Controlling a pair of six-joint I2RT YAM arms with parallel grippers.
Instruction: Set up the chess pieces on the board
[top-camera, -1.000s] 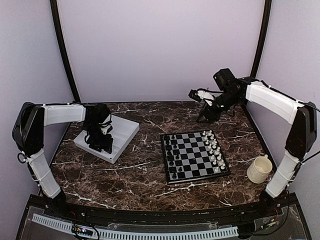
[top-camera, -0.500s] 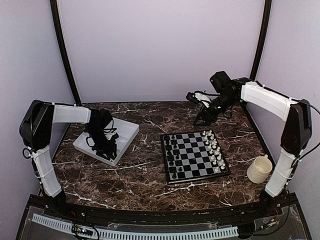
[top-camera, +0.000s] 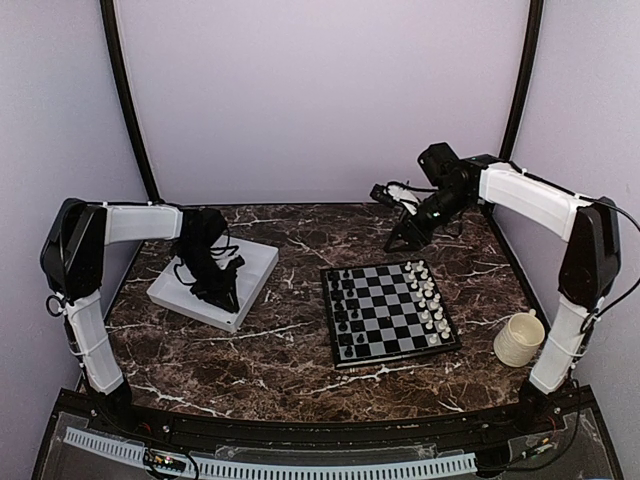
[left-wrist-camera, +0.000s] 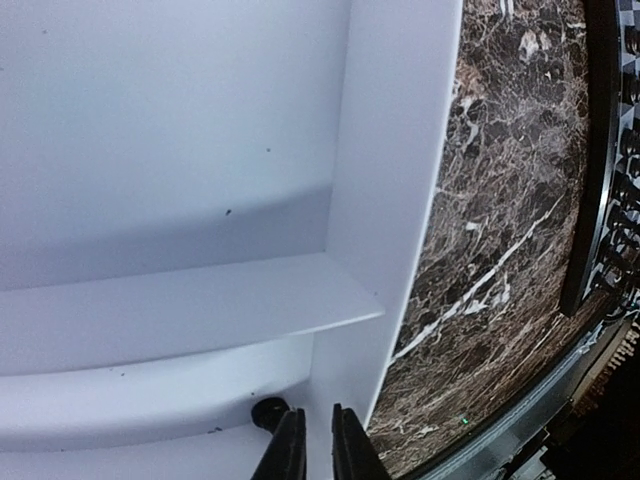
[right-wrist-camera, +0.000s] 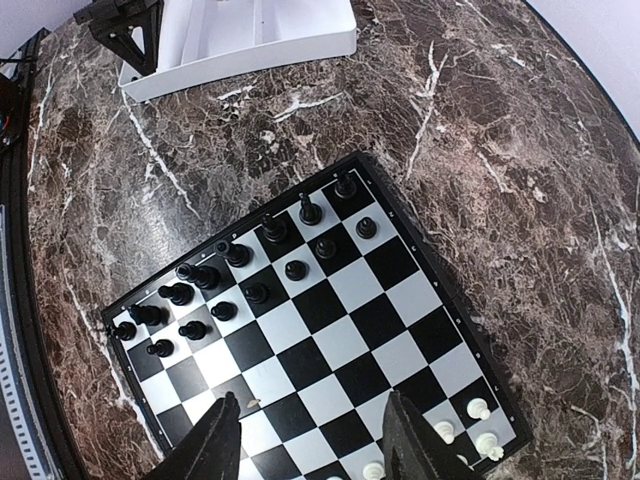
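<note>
The board (top-camera: 388, 308) lies mid-table, with black chess pieces (top-camera: 344, 310) along its left two files and white ones (top-camera: 430, 300) along its right. In the right wrist view the black pieces (right-wrist-camera: 235, 275) fill the far side of the board (right-wrist-camera: 340, 330). My right gripper (right-wrist-camera: 312, 445) hangs open and empty above the board, seen high at the back right (top-camera: 398, 218) from the top. My left gripper (left-wrist-camera: 312, 455) is down inside the white tray (left-wrist-camera: 390, 150), jaws nearly together with nothing between them. One black piece (left-wrist-camera: 266, 411) sits just left of its left finger.
The white two-compartment tray (top-camera: 250, 262) stands at the left of the marble table. A cream mug (top-camera: 519, 339) sits near the right front. A black frame rail (left-wrist-camera: 590, 170) runs along the table edge beside the tray.
My left gripper has closed its jaws and shifted slightly right inside the tray. The right arm has drifted a little to the left, still open.
</note>
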